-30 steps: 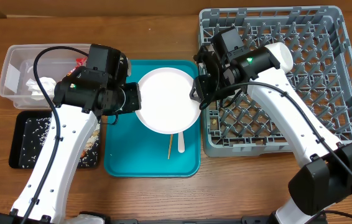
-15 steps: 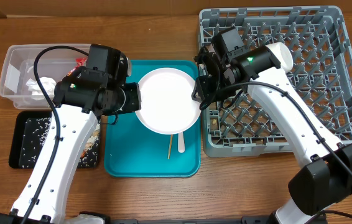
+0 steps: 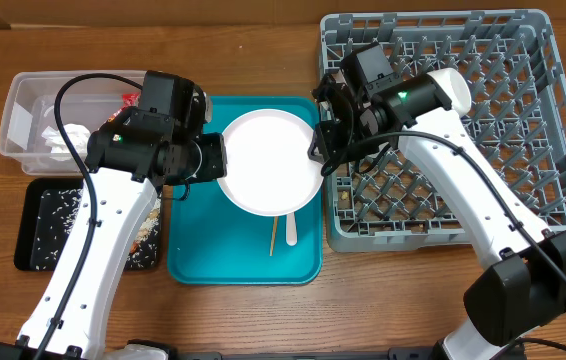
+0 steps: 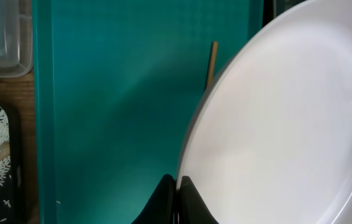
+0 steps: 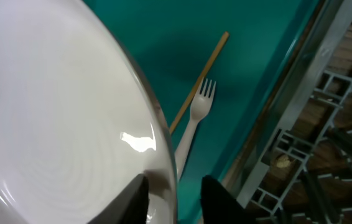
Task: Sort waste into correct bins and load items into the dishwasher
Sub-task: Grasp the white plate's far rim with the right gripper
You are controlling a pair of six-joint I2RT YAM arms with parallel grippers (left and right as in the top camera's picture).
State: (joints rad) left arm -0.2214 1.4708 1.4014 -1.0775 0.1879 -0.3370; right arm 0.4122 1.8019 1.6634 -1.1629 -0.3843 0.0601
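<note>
White plate (image 3: 268, 160): L claw (image 4: 177, 184) pinches, R claw (image 5: 175, 190) straddles.

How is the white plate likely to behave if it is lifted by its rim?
Probably stiff: the white plate shows a clean, unbent curve though the left tool pinches only its thin rim. Likely slippery: a glossy highlight shows near the right tool. With so narrow a hold it may tilt or slide out.
</note>
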